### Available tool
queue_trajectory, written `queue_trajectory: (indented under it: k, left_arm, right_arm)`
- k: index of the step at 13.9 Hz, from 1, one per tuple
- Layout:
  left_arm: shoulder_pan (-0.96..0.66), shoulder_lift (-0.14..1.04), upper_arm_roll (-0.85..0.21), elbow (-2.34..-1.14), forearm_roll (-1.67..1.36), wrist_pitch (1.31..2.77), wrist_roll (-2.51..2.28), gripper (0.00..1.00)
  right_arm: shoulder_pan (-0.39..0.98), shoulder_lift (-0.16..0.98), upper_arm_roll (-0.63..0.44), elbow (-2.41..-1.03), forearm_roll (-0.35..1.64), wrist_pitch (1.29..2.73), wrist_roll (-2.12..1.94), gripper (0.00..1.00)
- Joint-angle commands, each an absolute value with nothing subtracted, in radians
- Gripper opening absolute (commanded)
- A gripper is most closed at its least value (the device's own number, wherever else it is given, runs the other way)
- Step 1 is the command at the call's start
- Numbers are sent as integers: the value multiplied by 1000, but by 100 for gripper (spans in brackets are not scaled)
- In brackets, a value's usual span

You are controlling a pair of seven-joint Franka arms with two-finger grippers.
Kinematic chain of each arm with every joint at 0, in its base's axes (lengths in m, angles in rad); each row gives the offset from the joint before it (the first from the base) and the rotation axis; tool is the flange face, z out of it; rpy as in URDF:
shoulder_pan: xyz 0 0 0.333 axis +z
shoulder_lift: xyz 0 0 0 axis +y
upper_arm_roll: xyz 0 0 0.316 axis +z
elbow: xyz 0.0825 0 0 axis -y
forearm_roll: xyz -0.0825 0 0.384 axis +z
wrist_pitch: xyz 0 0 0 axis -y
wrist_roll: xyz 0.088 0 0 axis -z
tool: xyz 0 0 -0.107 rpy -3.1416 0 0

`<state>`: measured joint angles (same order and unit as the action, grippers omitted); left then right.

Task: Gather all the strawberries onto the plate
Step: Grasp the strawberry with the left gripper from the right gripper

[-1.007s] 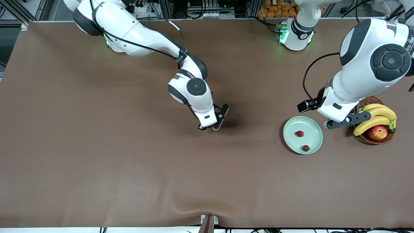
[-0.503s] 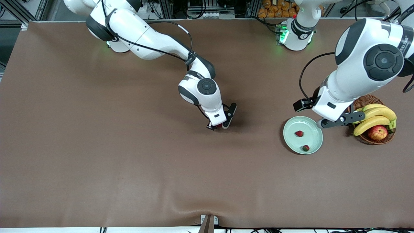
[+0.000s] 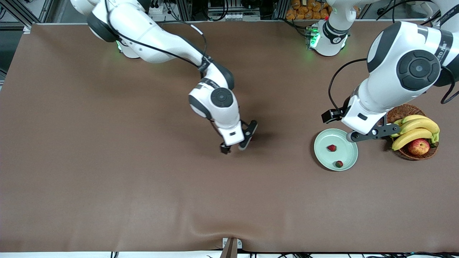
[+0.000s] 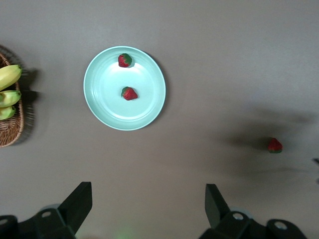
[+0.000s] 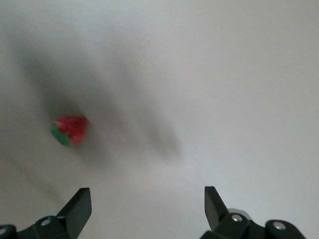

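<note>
The pale green plate (image 3: 345, 144) (image 4: 107, 102) holds two strawberries (image 3: 332, 147) (image 3: 339, 164) (image 4: 129, 93) (image 4: 124, 60). A third strawberry (image 5: 71, 129) (image 4: 274, 145) lies on the brown table near its middle, well away from the plate. My right gripper (image 3: 234, 147) (image 5: 148, 199) is open over the table just beside that berry, which is off to one side of its fingers and not between them. In the front view the hand hides this berry. My left gripper (image 3: 373, 132) (image 4: 148, 196) hangs open and empty over the plate's rim on the basket side.
A brown wicker basket (image 3: 412, 154) (image 4: 11, 130) with bananas (image 3: 416, 129) and an apple (image 3: 418, 146) stands beside the plate toward the left arm's end. A ridge in the table cover sits at the near edge (image 3: 231, 234).
The right gripper has opened and let go of the strawberry, which now lies on the table beside it. The left arm drifted slightly toward the plate.
</note>
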<state>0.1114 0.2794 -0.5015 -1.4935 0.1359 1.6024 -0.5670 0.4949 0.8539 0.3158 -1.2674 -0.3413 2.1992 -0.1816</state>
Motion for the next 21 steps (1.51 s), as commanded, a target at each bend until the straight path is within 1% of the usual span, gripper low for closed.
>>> queue_trajectory:
  k: [1,3,5,7,9,11,13,15,16,18,20,21]
  left_arm:
    - [101,291,-503,-1483,118,1627,-574,100]
    - [78,319,-503,-1483,117,1670,-574,100]
    - [65,377,-503,-1483,117,1794,-574,100]
    - [6,435,-502,-1482,120,1886,-577,100]
    - [-64,492,-494,-1482,130,1998,-574,100]
    - [-107,547,-492,-1480,164,2098,-574,100]
    - [-141,600,-492,-1476,198,2172,-575,100]
    - [-193,650,-485,-1467,204,2216,-597,100]
    - [-243,669,-456,-1466,231,2236,-641,100]
    - [-361,702,-375,-1465,277,2238,-754,100]
    - [-480,722,-272,-1459,285,2240,-810,100]
    - [-509,735,-246,-1459,284,2240,-814,100]
  right_arm:
    - [408,723,330,-1307,-339,2073,-186,100]
    - [387,626,304,-1354,-324,2045,-172,100]
    - [344,533,275,-1415,-319,2022,-89,100]
    - [310,435,213,-1482,-311,2013,9,100]
    - [224,375,187,-1494,-266,1936,54,100]
    - [161,315,119,-1497,-162,1878,54,100]
    - [115,266,60,-1497,-101,1815,54,100]
    - [81,197,13,-1525,-97,1760,54,100]
    - [78,151,-24,-1566,-97,1755,52,100]
    - [16,79,-38,-1623,-43,1747,40,100]
    - [-37,46,-40,-1631,20,1682,11,100]
    - [-37,40,-40,-1631,20,1663,11,100]
